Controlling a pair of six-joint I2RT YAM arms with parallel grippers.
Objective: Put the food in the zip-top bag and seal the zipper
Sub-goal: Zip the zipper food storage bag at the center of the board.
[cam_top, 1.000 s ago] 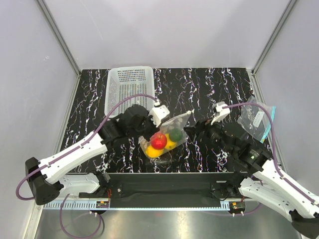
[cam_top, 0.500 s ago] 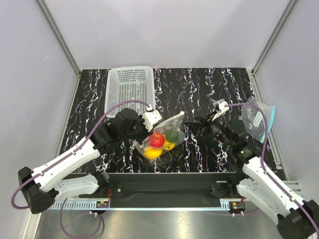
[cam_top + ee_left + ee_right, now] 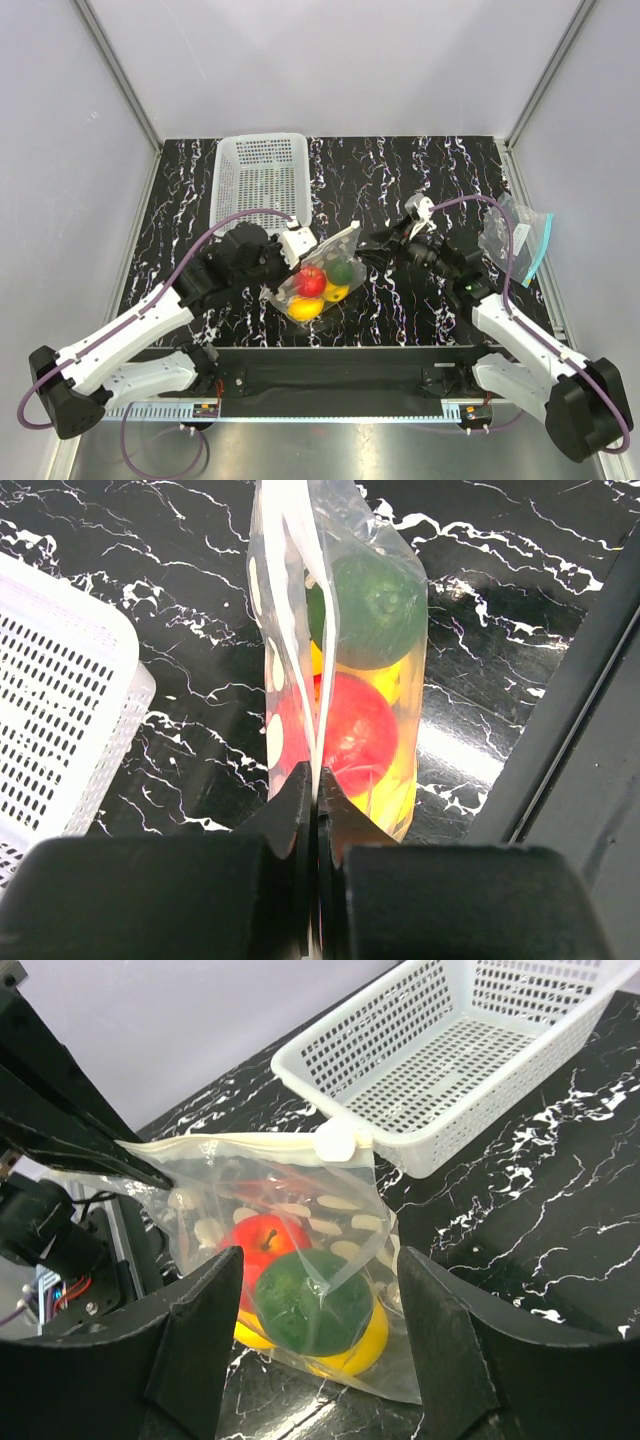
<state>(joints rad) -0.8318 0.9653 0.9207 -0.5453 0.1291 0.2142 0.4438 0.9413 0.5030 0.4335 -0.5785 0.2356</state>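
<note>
Zip-top bag [image 3: 330, 272] is up in the middle of the table [image 3: 420, 170], near its front edge, and all four fruits are inside it! The left gripper [image 3: 316, 785] has its two fingers pressed flat together on the bag's upper edge, pinching the plastic between them, and the pouch hangs down from that grip with the load bunched at the bottom. From the left wrist you see the green fruit [image 3: 375, 605] on top, the red fruit [image 3: 355, 735] under it, and yellow showing behind and below both. Over to the right wrist: the right gripper [image 3: 318, 1260] is spread wide, its fingers [image 3: 195, 1350] well apart, facing the bag's side; it is close, but no contact shows. The two yellow fruits [image 3: 305, 308] sit lowest in the pouch. The zipper [image 3: 240, 1141] runs pale along the top edge, with a small white tab [image 3: 335, 1142] at its far end, and whether the strip is pressed closed along its length I cannot tell. Whether the bag's bottom rests on the table or hangs just above it is also unclear. Behind the bag stands the white mesh basket [image 3: 260, 175], and clear bags [image 3: 515, 240] with a teal strip lie at the table's right edge, well apart from the action.
</note>
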